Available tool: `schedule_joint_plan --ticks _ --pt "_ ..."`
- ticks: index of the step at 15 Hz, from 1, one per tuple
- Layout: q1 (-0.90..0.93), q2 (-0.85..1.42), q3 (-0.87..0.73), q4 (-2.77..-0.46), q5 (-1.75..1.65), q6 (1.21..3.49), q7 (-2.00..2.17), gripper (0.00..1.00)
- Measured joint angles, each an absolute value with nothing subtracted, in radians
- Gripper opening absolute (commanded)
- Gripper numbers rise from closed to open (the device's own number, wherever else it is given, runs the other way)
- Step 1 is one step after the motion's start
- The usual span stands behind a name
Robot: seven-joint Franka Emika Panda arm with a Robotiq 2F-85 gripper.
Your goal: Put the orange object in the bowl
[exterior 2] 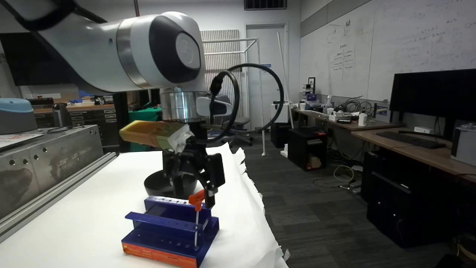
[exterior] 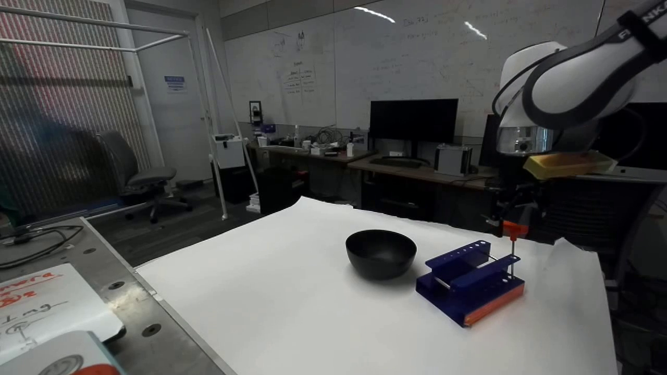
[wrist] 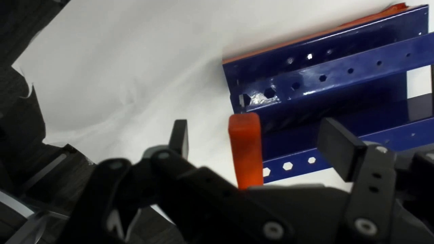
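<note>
1. My arm (exterior 2: 85, 48) is white, with dark joint covers (exterior 2: 161, 56) and pale, partly cut-off lettering (exterior: 652, 15).
2. Above the black gripper (wrist: 261, 144), I see a shiny silver collar (exterior 2: 177, 106).
3. Above the fingertips, a black cable (exterior 2: 248, 65) loops opposite a yellow block (exterior 2: 143, 130).
4. Silver screws (wrist: 273, 230) stud the linkages (wrist: 237, 208) behind dark, blocky pads (wrist: 339, 147).

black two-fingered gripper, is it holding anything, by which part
Nothing is held: the gripper is open, with gaps flanking the orange T-shaped handle.
</note>
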State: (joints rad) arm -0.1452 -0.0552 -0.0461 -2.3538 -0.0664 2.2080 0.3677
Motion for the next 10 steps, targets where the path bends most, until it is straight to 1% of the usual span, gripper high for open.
schedule_joint_plan --ticks 1,7,8,9,10 --pt "-0.145 -0.032 -0.053 -2.339 -0.066 2.208 0.368 0.56" --pt "-0.144 0.011 -0.061 -2.291 -0.066 2.184 0.365 0.11" --pt "-0.144 0.009 -0.061 -2.286 -0.066 2.173 0.363 0.05" --pt "-0.144 0.006 -0.061 -2.282 -0.066 2.158 0.359 0.06" --pt "-0.143 0.003 -0.062 -2.277 -0.064 2.141 0.356 0.10"
